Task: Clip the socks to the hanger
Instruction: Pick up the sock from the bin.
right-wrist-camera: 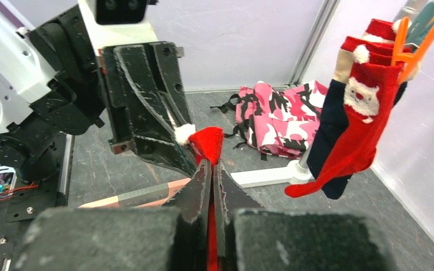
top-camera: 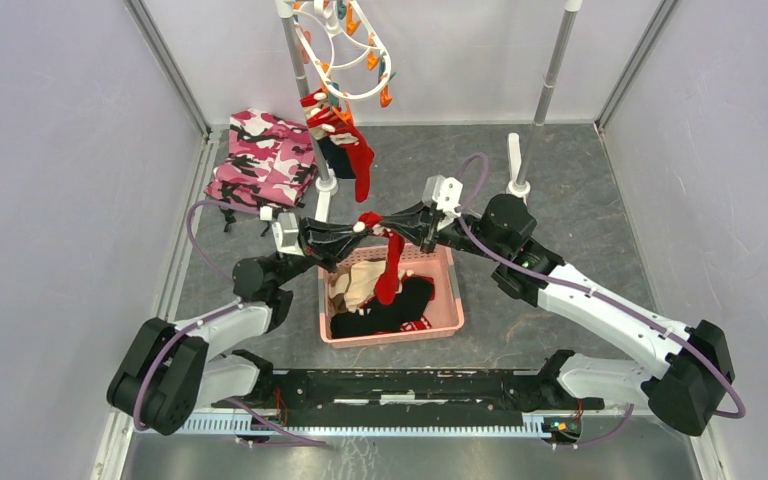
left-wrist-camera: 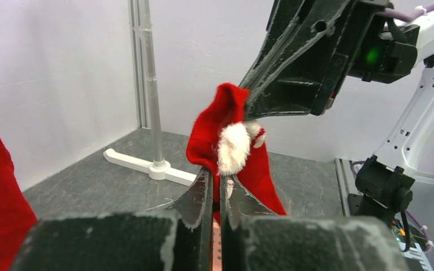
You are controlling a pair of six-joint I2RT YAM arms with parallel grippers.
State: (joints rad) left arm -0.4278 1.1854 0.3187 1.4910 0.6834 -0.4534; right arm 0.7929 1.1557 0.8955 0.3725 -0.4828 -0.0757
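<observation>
A red sock with a white pompom hangs above the pink basket, gripped at its top by both grippers. My left gripper is shut on it from the left, and the sock rises from between its tips. My right gripper is shut on it from the right, with the sock above its tips. The white hanger with orange and teal clips hangs at the top. Red Santa socks and a navy sock are clipped to it.
The basket holds beige, black and red socks. A pink camouflage cloth lies at the back left. The grey rack poles stand on white feet at the back. Grey walls close in both sides.
</observation>
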